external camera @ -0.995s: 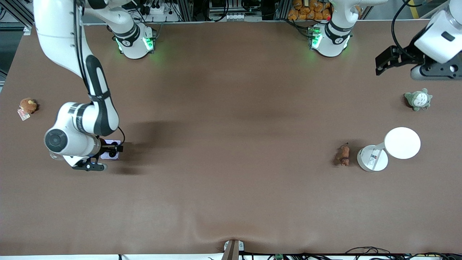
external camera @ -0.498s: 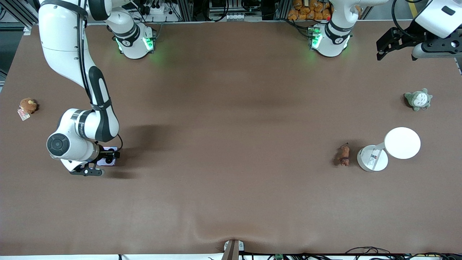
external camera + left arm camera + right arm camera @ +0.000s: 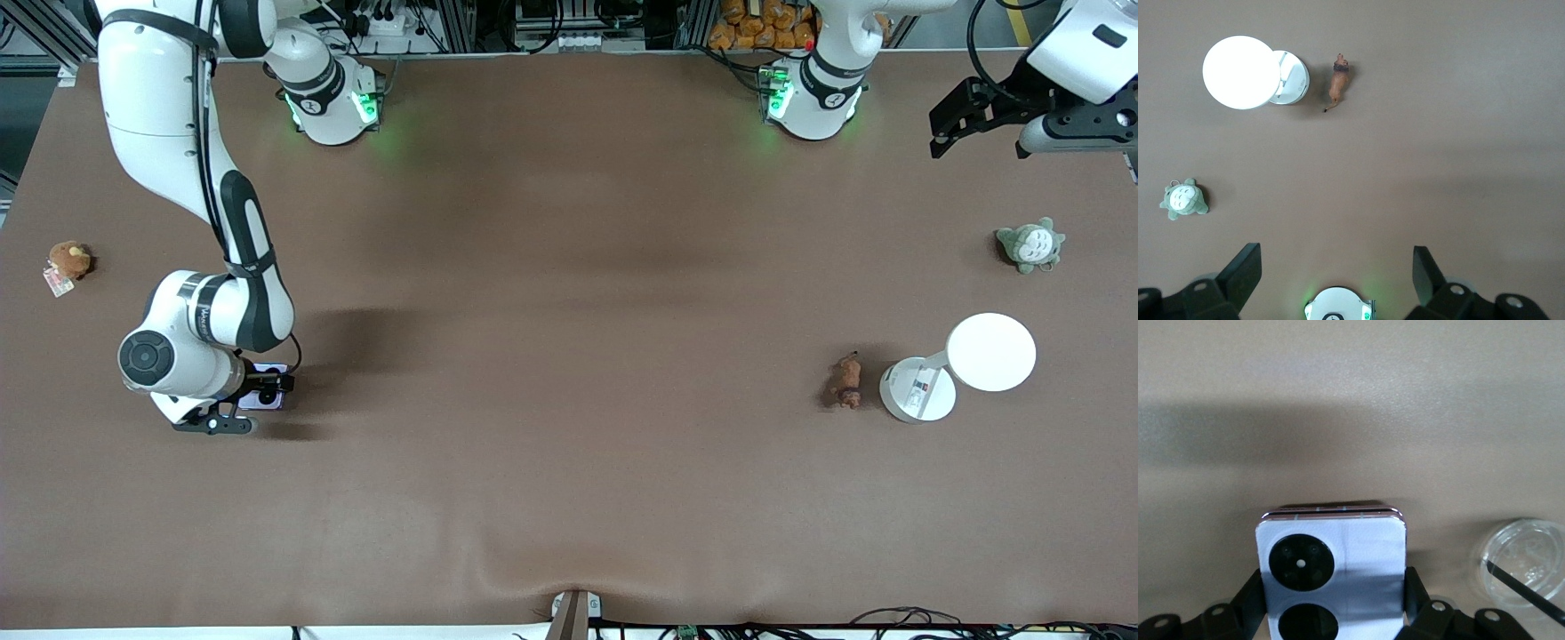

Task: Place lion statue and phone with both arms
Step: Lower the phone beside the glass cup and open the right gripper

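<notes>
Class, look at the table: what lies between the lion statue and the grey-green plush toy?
The white desk lamp stands between the lion statue and the grey-green plush toy, as the front view shows.

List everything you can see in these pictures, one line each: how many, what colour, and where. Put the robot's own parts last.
table: one, brown, under everything
phone: one, pale lavender, right arm's end
clear round dish: one, transparent, beside the phone
brown plush toy: one, tagged, right arm's end
lion statue: one, reddish-brown, beside the lamp
lamp: one, white, left arm's end
grey-green plush toy: one, farther from the camera than the lamp
left hand: open, waiting above its end
right hand: at the phone
</notes>
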### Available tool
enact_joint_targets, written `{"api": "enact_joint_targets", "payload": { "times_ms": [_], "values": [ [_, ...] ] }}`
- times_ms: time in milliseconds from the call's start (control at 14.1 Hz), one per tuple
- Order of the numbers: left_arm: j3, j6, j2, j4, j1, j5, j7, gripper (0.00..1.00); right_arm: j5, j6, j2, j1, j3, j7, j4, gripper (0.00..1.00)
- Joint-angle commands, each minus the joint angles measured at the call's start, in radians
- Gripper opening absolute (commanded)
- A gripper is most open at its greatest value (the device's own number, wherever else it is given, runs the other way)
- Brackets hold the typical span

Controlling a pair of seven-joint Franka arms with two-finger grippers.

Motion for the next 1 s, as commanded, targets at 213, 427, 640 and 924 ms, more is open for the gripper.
{"api": "enact_joint_targets", "payload": {
  "times_ms": [213, 427, 640, 924],
  "values": [
    [0.002, -0.005, 0.039, 0.029, 0.000, -0.014, -0.003, 1.00, 0.000, -0.008, 0.005, -0.016, 0.012, -0.043, 0.039, 1.00],
    [0.002, -0.005, 0.039, 0.029, 0.002, -0.013, 0.008, 1.00, -0.003, -0.092, -0.009, -0.011, 0.010, -0.048, 0.102, 1.00],
    [0.003, -0.005, 0.040, 0.041, 0.005, -0.005, 0.008, 1.00, -0.004, -0.213, -0.087, -0.013, 0.005, -0.048, 0.163, 1.00],
    [0.003, -0.003, 0.040, 0.043, 0.005, -0.002, 0.005, 1.00, -0.010, -0.365, -0.228, -0.027, 0.002, -0.050, 0.238, 1.00]
  ]
}}
